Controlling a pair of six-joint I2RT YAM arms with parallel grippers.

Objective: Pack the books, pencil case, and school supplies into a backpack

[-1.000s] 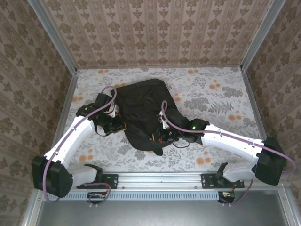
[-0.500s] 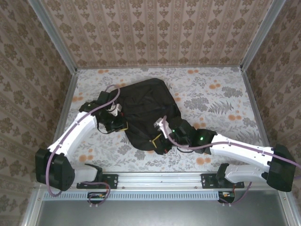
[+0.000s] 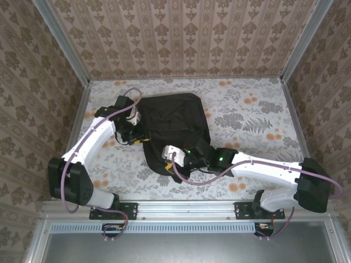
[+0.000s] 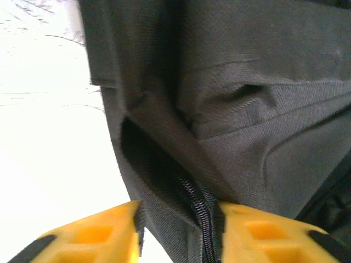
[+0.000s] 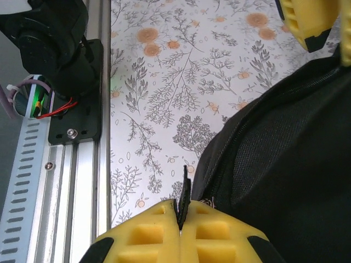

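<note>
Close beside backpack (image 3: 175,121): floral table (image 5: 164,82), metal rail (image 5: 74,186).

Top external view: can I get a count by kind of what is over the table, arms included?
Backpack, black: 1
Robot arms, white: 2, the left gripper at the backpack's left edge and the right gripper at its near corner, only the right one clamped on its fabric
Total: 3
</note>
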